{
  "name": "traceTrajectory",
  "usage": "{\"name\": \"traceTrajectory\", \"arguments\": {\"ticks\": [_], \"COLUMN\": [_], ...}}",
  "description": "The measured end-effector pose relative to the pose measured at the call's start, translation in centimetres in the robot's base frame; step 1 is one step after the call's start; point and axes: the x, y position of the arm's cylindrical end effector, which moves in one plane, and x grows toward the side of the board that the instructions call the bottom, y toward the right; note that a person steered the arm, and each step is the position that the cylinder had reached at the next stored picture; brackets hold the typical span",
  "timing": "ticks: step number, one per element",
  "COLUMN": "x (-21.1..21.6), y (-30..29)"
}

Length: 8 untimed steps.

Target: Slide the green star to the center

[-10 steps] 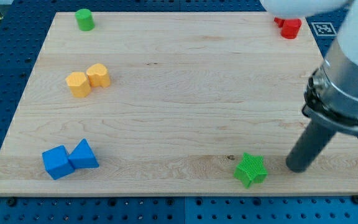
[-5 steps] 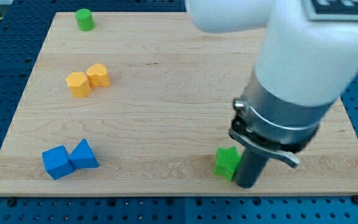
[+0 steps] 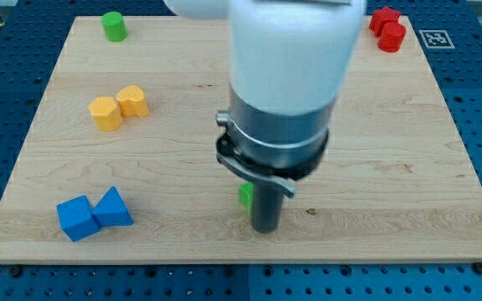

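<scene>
My tip sits low on the wooden board, touching the right side of the green star, of which only a sliver shows at the rod's left edge; the arm's body hides the rest, so its exact orientation cannot be told. There is no pincer on this rig, only the bare rod, so nothing is gripped and the star is merely pushed. The star lies below the board's middle, roughly on its left-right centre line, so I judge the sideways travel about done and an upward push is what remains. To do that well, the tip should go round to the star's bottom side and press through its middle, since an off-centre push on a pointed shape is likely to spin it away. Slow, short strokes suit this. The path up looks free: the two yellow blocks, blue pair, green cylinder and red blocks all stand well apart.
</scene>
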Motion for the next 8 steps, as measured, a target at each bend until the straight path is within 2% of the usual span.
{"name": "traceTrajectory", "arguments": {"ticks": [3, 6, 7, 8], "x": [-10.1, -17.9, -19.3, -15.6], "y": [-1.3, -2.0, -2.0, -2.0]}}
